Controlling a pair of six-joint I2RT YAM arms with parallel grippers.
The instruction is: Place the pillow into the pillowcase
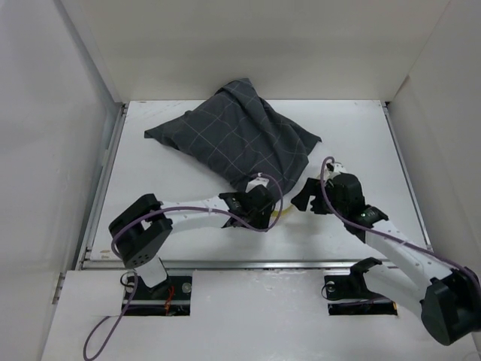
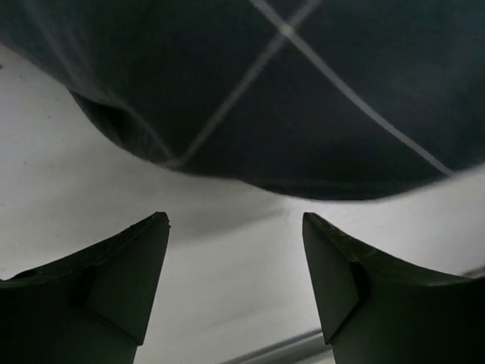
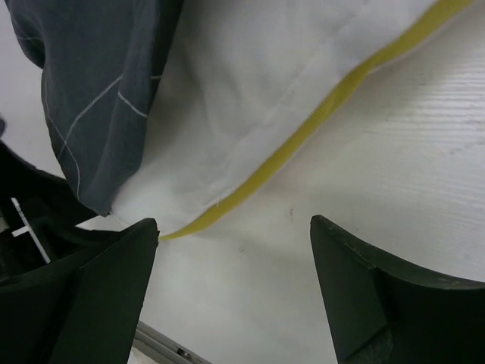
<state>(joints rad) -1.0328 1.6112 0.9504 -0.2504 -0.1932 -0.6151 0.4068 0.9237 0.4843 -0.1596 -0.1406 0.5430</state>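
Table (image 1: 353, 135): I log one pillowcase (image 1: 233, 139), its long axis running far-left to near-centre, mouth toward the arms. Pillow (image 3: 288, 91): mostly inside, a yellow-edged corner poking out just ahead of my right fingers (image 3: 348, 273), the nearer set. Right fingers and left fingers (image 2: 136, 265), at the hem: spread apart, holding nothing.
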